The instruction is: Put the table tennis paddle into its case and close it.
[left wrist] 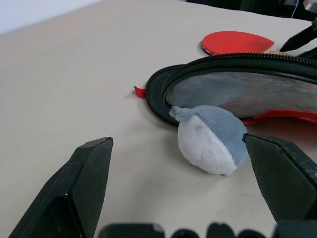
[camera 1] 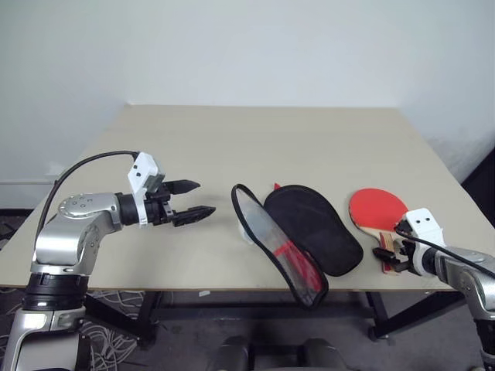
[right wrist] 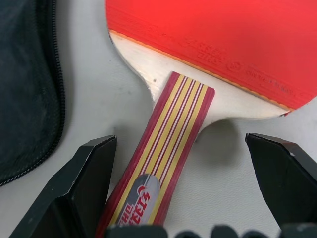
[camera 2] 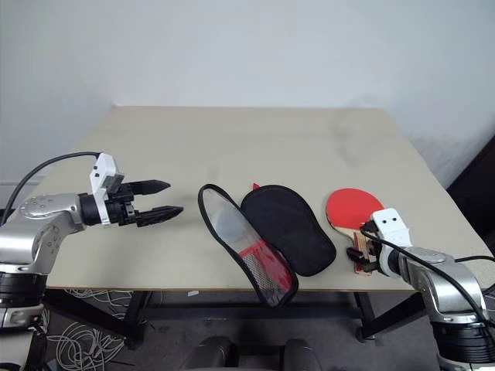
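A: What do you see on the left?

B: The left gripper (camera 1: 193,199) hangs over the table (camera 1: 232,139) near its left edge. Its 2 black fingers are spread wide and hold nothing. It points at a little grey and white soft ball (left wrist: 210,139), which sits just beside the case.

A: Where is the case?

B: The case (camera 1: 298,239) lies near the front edge of the table, about in the middle. It is unzipped and open. 1 half lies flat with its black lining up. The other half stands up on its edge, and a bit of it sticks out past the front edge.

A: And the table tennis paddle?

B: The table tennis paddle (camera 1: 377,210) lies flat on the table near the front right corner, red face up. It is beside the case, not in it. Its striped handle points to the front edge.

A: What is the right gripper doing?

B: The right gripper (right wrist: 181,193) is low over the handle. Its fingers sit apart on each side of the handle and have not squeezed it.

A: So how much is done?

B: The case is open, I think that is all. The paddle has to be picked up, slid inside, and then the case zipped.
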Controlling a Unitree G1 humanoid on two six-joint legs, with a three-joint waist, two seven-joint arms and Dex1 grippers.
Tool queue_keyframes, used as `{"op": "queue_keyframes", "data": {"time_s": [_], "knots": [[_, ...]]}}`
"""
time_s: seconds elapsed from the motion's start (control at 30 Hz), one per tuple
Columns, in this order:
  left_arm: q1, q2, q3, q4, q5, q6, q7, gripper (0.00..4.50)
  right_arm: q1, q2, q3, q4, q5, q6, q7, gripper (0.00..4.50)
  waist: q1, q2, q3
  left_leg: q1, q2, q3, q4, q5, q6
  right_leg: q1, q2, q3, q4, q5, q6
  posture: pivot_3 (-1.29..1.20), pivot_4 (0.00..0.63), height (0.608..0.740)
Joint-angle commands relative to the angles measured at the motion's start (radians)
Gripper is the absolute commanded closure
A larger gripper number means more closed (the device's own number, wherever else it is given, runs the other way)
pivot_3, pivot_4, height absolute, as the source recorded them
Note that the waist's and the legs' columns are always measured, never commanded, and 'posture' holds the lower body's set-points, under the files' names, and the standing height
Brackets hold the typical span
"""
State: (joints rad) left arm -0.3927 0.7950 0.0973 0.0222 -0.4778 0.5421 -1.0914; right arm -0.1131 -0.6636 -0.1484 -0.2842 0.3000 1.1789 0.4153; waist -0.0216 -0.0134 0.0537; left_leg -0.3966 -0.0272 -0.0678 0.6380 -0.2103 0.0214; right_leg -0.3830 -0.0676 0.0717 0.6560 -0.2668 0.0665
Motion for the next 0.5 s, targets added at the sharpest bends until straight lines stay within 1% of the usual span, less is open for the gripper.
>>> {"op": "queue_keyframes", "data": {"time_s": [0.03,0.07,0.13,0.2,0.27,0.43,0.5], "knots": [[-0.032,0.018,0.017,-0.002,0.014,-0.027,0.003,0.00,-0.024,0.033,-0.038,-0.006,-0.016,0.029,-0.058,0.89,0.000,-0.001,0.000,0.001,0.000,0.000,0.000,0.000,0.000,0.001,0.000,0.000,0.000,0.000,0.000,0.00,0.000,0.734],[-0.033,0.017,0.018,0.000,0.015,-0.029,0.004,0.00,-0.030,0.049,-0.045,-0.003,-0.014,0.040,-0.068,1.20,0.000,-0.001,0.000,0.001,0.000,0.000,0.000,0.000,0.000,0.001,0.000,0.000,0.000,0.000,0.000,0.00,0.000,0.734],[-0.032,0.015,0.020,0.002,0.017,-0.033,0.004,0.00,-0.045,0.075,-0.054,0.005,-0.020,0.055,-0.088,1.99,-0.001,-0.001,0.000,0.002,0.000,0.000,0.001,0.000,0.000,0.002,0.000,0.000,0.000,0.000,0.000,0.00,0.000,0.734],[-0.030,0.013,0.023,0.001,0.018,-0.034,0.007,0.00,-0.060,0.092,-0.059,0.018,-0.032,0.057,-0.110,2.67,0.000,-0.001,0.000,0.002,0.001,0.000,0.001,0.000,0.000,0.002,0.000,0.000,0.000,0.000,0.000,0.00,0.000,0.734],[-0.026,0.011,0.025,-0.002,0.018,-0.034,0.011,0.00,-0.079,0.101,-0.057,0.030,-0.043,0.048,-0.131,3.16,0.000,-0.001,0.000,0.001,0.001,0.000,0.001,0.000,0.000,0.002,0.000,0.000,0.000,0.000,0.000,0.00,0.000,0.734],[-0.013,0.005,0.031,-0.014,0.015,-0.032,0.024,0.00,-0.137,0.119,-0.045,0.048,-0.077,-0.032,-0.182,3.16,0.000,-0.001,0.000,0.001,0.001,0.000,0.001,0.000,0.000,0.001,0.000,0.000,0.000,0.000,0.000,0.00,0.000,0.734],[-0.008,0.004,0.033,-0.015,0.014,-0.032,0.029,0.00,-0.176,0.141,-0.039,0.033,-0.064,-0.056,-0.174,3.16,-0.001,0.000,0.000,0.000,0.000,0.000,0.001,0.000,0.000,0.000,0.000,0.000,0.000,0.000,0.000,0.00,0.000,0.734]]}}
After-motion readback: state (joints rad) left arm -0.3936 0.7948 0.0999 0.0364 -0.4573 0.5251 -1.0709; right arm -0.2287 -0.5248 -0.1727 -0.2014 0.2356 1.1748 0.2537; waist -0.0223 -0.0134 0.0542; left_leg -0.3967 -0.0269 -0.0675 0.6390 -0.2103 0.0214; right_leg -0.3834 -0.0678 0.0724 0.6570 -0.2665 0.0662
